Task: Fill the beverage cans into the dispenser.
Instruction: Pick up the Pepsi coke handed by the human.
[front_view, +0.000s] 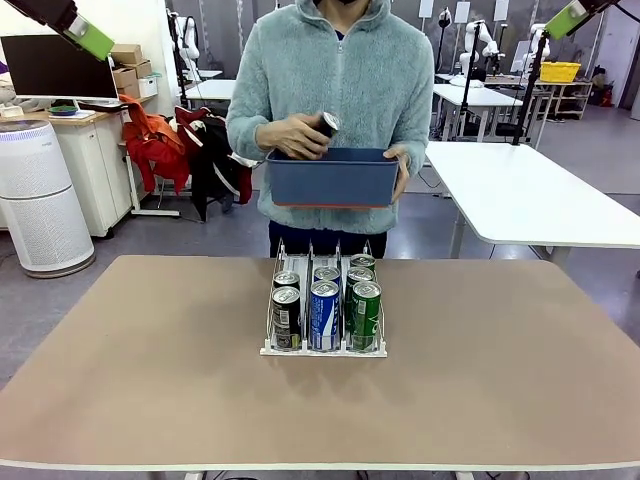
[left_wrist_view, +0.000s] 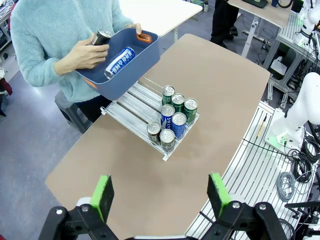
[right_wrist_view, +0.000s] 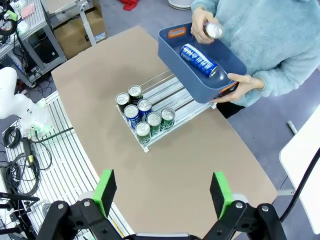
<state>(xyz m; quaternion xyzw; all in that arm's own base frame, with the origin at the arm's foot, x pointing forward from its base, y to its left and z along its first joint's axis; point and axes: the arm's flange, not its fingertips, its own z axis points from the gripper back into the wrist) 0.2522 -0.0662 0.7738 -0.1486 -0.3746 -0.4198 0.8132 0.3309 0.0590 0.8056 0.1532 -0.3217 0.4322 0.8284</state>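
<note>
The dispenser stands at the middle of the table with several beverage cans in its three lanes: dark, blue and green ones at the front lip. Seen from the left wrist, the dispenser's far rails are bare behind the cans. Across the table a person holds a dark-blue bin in one hand and lifts a dark can out of it with the other. A blue can lies in the bin. My left gripper and right gripper hang open and empty, high above the table.
The brown table is bare around the dispenser. A white air purifier and a cabinet stand at the far left. Another white table is at the far right. My green finger pads show in the upper corners of the front view.
</note>
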